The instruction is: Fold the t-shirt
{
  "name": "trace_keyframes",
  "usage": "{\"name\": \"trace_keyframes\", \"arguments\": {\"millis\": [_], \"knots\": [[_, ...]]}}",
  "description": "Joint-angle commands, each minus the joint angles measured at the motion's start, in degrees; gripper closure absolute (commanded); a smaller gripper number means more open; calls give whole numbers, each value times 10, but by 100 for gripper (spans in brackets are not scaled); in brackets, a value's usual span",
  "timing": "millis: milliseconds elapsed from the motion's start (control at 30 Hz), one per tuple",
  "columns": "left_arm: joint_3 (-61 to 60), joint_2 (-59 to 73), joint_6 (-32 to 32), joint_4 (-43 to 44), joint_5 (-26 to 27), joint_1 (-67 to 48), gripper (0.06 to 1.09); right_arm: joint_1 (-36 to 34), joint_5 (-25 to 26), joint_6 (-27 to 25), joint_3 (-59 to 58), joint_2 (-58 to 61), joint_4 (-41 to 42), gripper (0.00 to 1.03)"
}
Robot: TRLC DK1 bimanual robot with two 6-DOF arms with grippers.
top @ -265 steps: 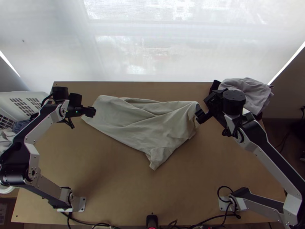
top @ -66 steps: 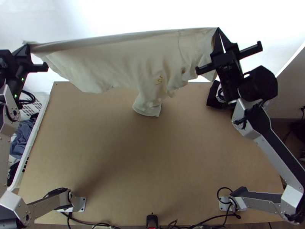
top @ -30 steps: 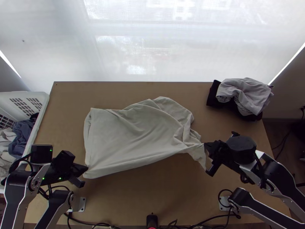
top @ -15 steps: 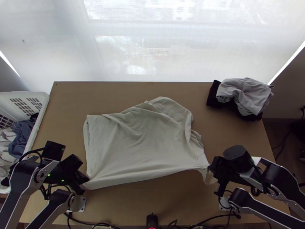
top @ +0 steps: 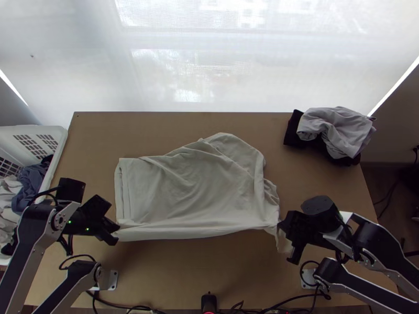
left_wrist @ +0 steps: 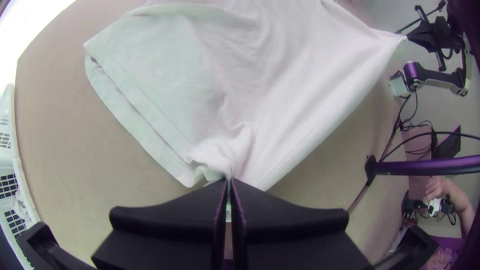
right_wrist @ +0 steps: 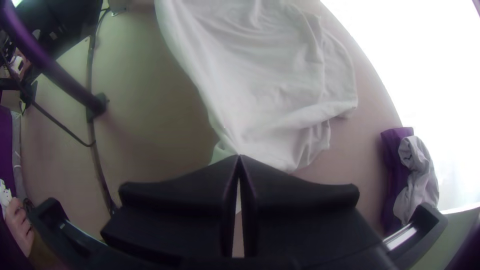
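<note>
Pinching rumpled t-shirt (top: 194,191) by near corners, left claw (top: 118,228), right claw (top: 280,226)

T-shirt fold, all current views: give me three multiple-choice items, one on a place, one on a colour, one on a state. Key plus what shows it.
1. Which table corner has the grey-and-black cloth pile?
A. Far left
B. Far right
C. Near left

2. What colour is the t-shirt?
A. Black
B. Red
C. Off-white

3. How are the left gripper and right gripper?
A. Both shut on the t-shirt
B. Both wide open
C. Left shut on the t-shirt, right wide open

Key:
1: B, the top view shows the pile at that corner.
2: C, its pale cream fabric is plain in the top view.
3: A, each wrist view shows fingertips together with fabric pinched at them.
</note>
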Motion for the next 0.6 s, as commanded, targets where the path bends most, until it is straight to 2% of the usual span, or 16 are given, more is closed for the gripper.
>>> {"name": "trace_keyframes", "arguments": {"millis": [0, 267, 567], "knots": [[4, 13, 6, 71, -2, 57, 105, -42, 2, -31, -21, 17, 104, 100], [8, 32, -22, 147, -1, 66, 105, -84, 2, -56, -23, 72, 211, 100], [7, 49, -36, 182, -1, 67, 105, -115, 1, -75, -21, 116, 266, 100]]}}
